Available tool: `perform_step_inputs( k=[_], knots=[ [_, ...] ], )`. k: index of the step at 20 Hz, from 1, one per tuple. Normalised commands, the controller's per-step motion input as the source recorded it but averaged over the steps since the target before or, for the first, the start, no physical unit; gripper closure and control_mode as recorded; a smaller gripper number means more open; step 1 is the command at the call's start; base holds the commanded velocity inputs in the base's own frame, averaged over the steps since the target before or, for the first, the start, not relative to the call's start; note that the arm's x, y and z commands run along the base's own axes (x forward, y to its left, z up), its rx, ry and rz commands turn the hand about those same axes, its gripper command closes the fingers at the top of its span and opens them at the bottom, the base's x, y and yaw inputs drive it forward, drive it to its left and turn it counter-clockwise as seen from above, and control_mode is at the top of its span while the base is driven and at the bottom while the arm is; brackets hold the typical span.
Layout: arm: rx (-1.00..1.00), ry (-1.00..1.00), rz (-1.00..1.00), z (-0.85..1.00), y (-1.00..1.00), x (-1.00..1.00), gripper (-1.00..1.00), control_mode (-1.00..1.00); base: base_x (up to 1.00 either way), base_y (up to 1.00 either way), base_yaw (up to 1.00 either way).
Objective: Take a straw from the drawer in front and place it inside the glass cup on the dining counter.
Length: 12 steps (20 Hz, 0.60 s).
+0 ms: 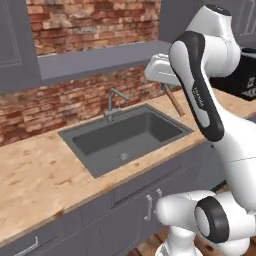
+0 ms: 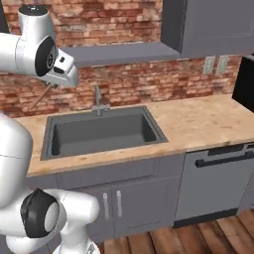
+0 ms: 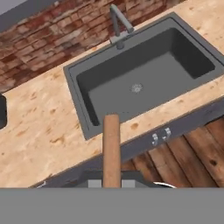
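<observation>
My gripper (image 1: 165,86) is raised in front of the sink and is shut on the straw (image 1: 173,101), a thin brownish-orange stick that hangs slanting down from the fingers. From the right base view the gripper (image 2: 52,85) is at the upper left, and the straw (image 2: 41,97) slants down-left in front of the brick wall. The hand view looks along the straw (image 3: 111,146), which rises from between the fingertips over the sink's front edge. The drawer, the glass cup and the dining counter are out of view.
A dark grey sink (image 2: 101,130) with a faucet (image 2: 98,103) is set in the brick-backed wooden worktop (image 2: 208,121). Grey cabinet doors (image 2: 124,203) and a dishwasher front (image 2: 218,181) run below it. A black appliance (image 1: 242,75) stands at the right. The floor is wooden planks (image 2: 188,240).
</observation>
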Motion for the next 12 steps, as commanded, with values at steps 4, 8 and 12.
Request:
perform_step_inputs(
  k=[4, 8, 12],
  knots=[
    [0.0, 0.0, 0.0, 0.0, 0.0, 0.0, 1.0, 1.0, -0.13, -0.23, -0.79],
    [0.0, 0.0, 0.0, 0.0, 0.0, 0.0, 1.0, 1.0, -0.07, -0.24, -0.76],
    [0.0, 0.0, 0.0, 0.0, 0.0, 0.0, 1.0, 1.0, -0.03, -0.2, -0.73]
  ],
)
